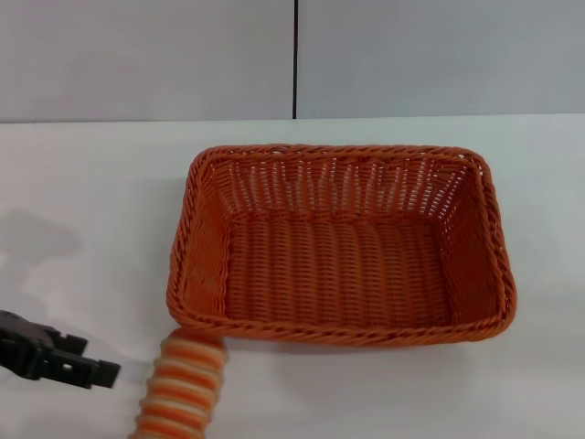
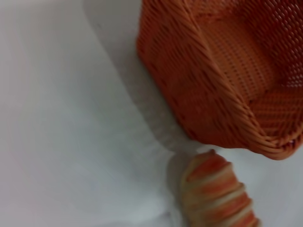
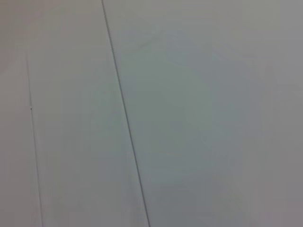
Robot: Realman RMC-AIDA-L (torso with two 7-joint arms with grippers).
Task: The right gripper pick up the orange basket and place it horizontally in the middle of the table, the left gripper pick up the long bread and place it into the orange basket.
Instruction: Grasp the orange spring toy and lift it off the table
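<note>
Resting mid-table (image 1: 82, 183), the orange basket (image 1: 338, 247) — woven, braided rim — carries no visible writing. Long bread (image 1: 181, 389), orange-and-cream striped, lies at the near edge, touching the basket's corner. Left gripper (image 1: 87, 366) hovers beside it — fingers open.

1. No text, label, brand, number or sign can be read in any of the views.
2. The orange woven wicker basket (image 1: 338, 247) carries no writing, and the striped orange-and-cream long bread (image 1: 181, 384) carries none.
</note>
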